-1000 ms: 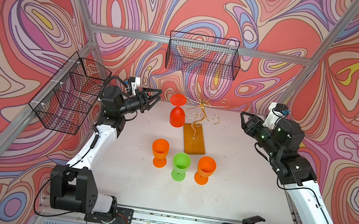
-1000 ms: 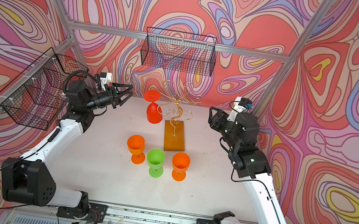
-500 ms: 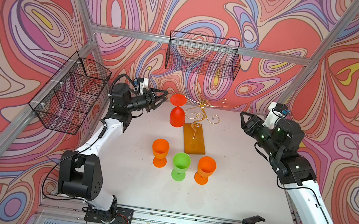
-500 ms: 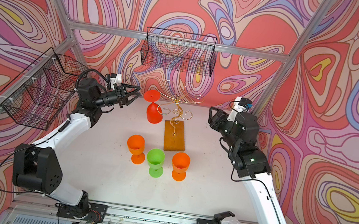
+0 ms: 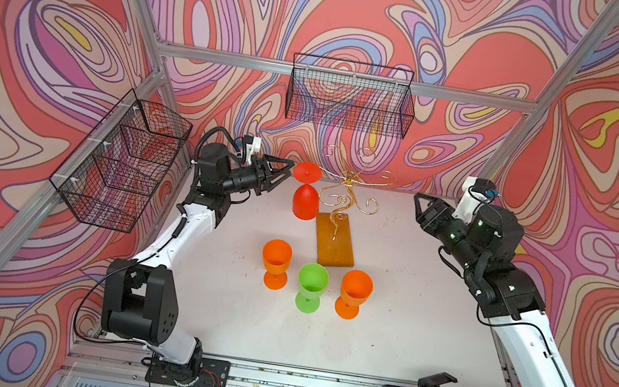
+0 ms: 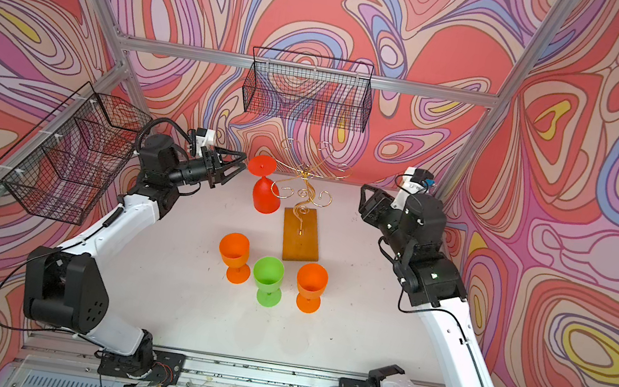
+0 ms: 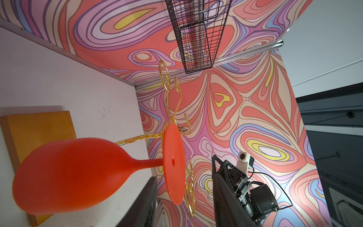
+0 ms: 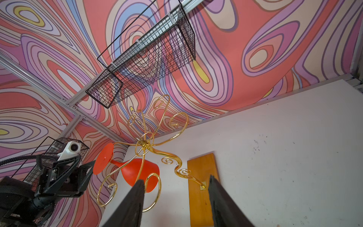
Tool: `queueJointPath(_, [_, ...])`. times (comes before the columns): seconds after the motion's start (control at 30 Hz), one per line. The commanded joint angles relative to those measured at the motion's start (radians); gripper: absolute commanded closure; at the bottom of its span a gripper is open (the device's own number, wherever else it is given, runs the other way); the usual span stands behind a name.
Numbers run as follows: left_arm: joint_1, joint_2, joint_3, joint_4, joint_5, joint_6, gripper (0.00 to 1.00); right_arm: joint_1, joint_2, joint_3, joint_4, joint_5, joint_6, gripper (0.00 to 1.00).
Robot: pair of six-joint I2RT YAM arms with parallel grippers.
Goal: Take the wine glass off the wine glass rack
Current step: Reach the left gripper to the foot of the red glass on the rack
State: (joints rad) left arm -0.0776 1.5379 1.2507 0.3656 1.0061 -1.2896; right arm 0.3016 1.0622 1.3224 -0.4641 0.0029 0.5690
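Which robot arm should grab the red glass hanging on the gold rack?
Left. The left pincer, open, sits right beside the red glass; the right pincer waits farther off, across the gold rack.

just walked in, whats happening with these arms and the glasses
A red wine glass hangs upside down by its foot from the gold wire wine glass rack. The left gripper is open right at that foot, with nothing gripped yet. The right gripper is open too, held off on the rack's other side. An orange glass, a green glass and another orange glass stand upright on the white table.
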Motion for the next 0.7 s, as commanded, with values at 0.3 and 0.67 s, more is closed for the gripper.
queueJointPath(0.3, [-0.025,0.032,0.042,0.006,0.022,0.021,0.55,-0.004,-0.003,-0.004,-0.001,0.012,-0.008,0.45])
queueJointPath(0.67, [-0.027,0.039,0.047,0.006,0.032,0.023,0.64,-0.004,-0.004,-0.010,0.001,0.014,-0.009,0.45])
